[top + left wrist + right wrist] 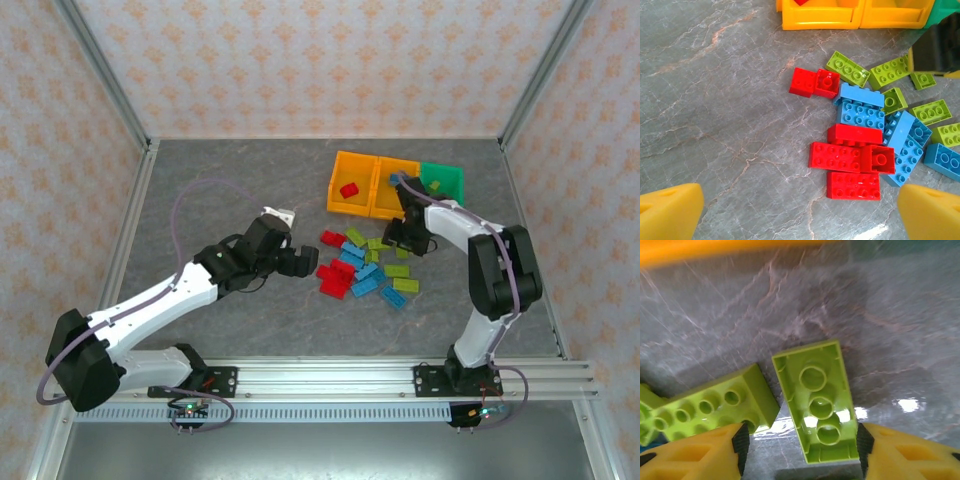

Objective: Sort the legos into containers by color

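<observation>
Right pincer (799, 442) is low over the desk (230, 180), just short of the containers (378, 187), with the green bin (443, 182) at the far-right end, closest to this arm. Left pincer (298, 262) hangs wide open on the other side of the legos (365, 265), so it's the farther one. Right jaws are part-open astride an upturned lime brick (817, 400) lying on the desk, not clamped, gap showing on its left. Its long axis runs fore-aft between the fingers, so they'd close across the short width.

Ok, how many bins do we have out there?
3, in a row beyond the legos: left orange bin, middle orange bin, green bin at the right end. None seems hidden.
</observation>
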`<state>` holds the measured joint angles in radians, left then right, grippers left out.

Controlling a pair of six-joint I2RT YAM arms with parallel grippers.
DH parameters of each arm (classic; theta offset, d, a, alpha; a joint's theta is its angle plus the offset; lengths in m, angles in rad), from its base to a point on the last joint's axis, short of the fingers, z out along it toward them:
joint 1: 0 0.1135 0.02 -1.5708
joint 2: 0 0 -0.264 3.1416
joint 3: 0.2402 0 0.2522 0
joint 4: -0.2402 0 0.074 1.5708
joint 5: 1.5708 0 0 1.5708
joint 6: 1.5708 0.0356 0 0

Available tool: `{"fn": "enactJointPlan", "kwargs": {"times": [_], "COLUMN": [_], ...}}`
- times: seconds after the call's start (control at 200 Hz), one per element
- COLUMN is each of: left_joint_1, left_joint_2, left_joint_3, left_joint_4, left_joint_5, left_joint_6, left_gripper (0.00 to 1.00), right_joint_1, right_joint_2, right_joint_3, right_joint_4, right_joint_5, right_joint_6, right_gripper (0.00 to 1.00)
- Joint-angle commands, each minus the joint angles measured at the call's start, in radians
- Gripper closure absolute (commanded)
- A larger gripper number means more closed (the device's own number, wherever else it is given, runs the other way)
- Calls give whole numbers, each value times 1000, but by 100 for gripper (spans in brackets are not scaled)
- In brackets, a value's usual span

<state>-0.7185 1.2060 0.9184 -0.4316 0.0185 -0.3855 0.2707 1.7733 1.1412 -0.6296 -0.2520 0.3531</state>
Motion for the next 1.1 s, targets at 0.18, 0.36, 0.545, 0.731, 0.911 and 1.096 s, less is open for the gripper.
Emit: {"fn": "enactJointPlan", "kwargs": {"times": [0.18,0.36,0.545,0.731,0.911,1.096], "left_joint_1": [-6,-6,-6,-7,-9,-10], "left_joint_2": [-1,-14,-4,6,8,7], "left_joint_3": [12,-4,1,7,8,2], "left_joint_4": [5,10,16,15,15,14], "left_joint_5": [-18,-23,-19,-9,-9,-2], "left_joint_6": [-24,-30,-31,-35,-36,-34], "left_gripper": [0,0,0,0,0,0], "right_joint_1": [-1,-1,-1,-7,-16,-25], "right_joint_2": [13,-5,-78,-168,-181,-126], "right_joint_3": [-43,-67,-76,-54,-124,-100], "right_joint_4": [-12,-29,-20,-37,-17,27], "right_joint_5": [142,164,22,89,171,92], "right_joint_6": [-20,-12,-14,55,83,33], "right_gripper": [51,55,44,41,45,39]}}
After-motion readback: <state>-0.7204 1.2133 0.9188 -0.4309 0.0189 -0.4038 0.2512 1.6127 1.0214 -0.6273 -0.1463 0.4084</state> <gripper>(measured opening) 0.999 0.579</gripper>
